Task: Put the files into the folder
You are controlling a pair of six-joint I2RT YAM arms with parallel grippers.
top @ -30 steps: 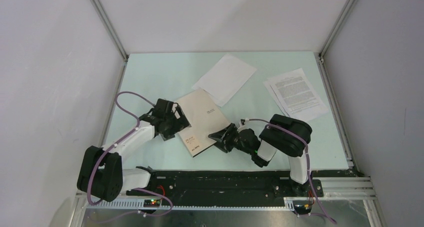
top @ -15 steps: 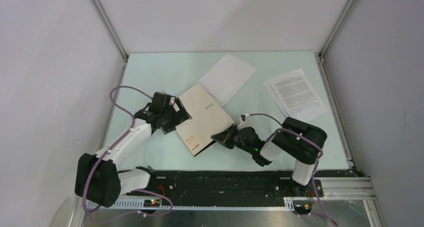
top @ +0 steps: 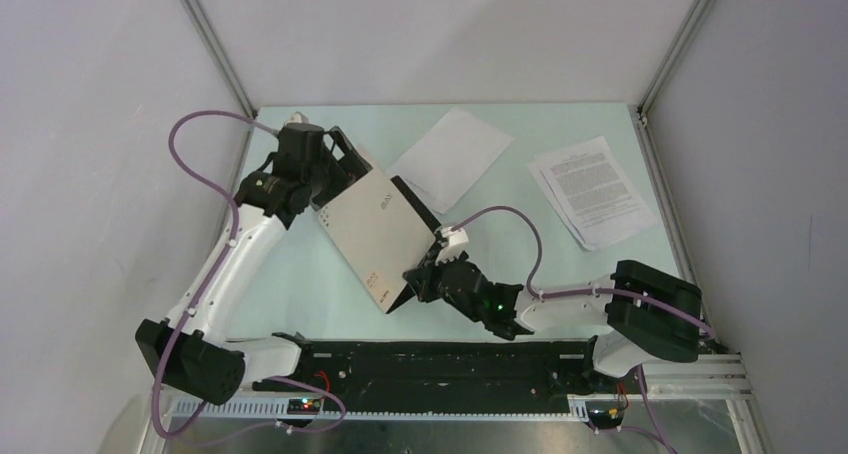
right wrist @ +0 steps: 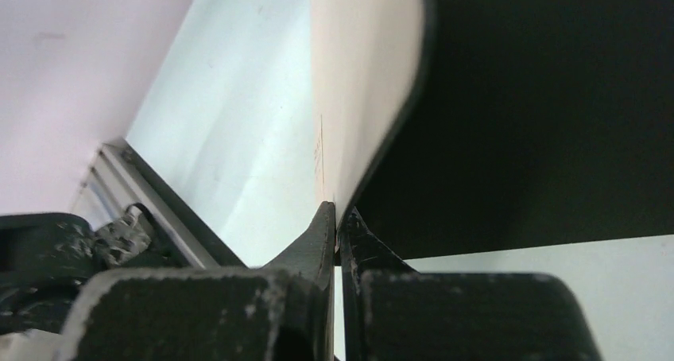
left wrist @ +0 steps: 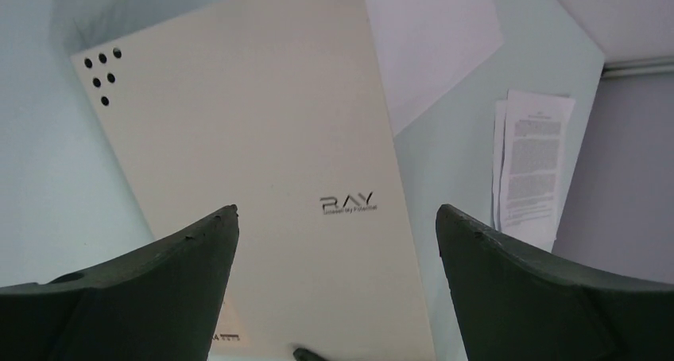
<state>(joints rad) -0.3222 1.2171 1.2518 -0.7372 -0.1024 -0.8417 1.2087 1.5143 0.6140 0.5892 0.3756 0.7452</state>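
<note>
The folder [top: 375, 236] lies left of centre. Its beige cover [right wrist: 358, 83] is raised at the near right edge, and the black inside [right wrist: 540, 98] shows underneath. My right gripper [top: 415, 279] is shut on that cover edge [right wrist: 338, 214]. Above the folder's far left corner my left gripper [top: 340, 174] hangs open, and its wrist view looks down on the cover [left wrist: 254, 154] between wide-apart fingers [left wrist: 335, 214]. One file, a blank white sheet [top: 450, 156], lies behind the folder with its near corner under it. The printed sheets [top: 593, 189] lie at the far right.
White booth walls close in the table on three sides, with a metal post [top: 215, 49] at the far left corner close to the left arm. The black rail [top: 440, 359] with both arm bases runs along the near edge.
My right gripper has shut on the folder's near right edge and lifted the cover. The cover has swung leftward. The left arm has pulled back toward the far left corner, still open.
</note>
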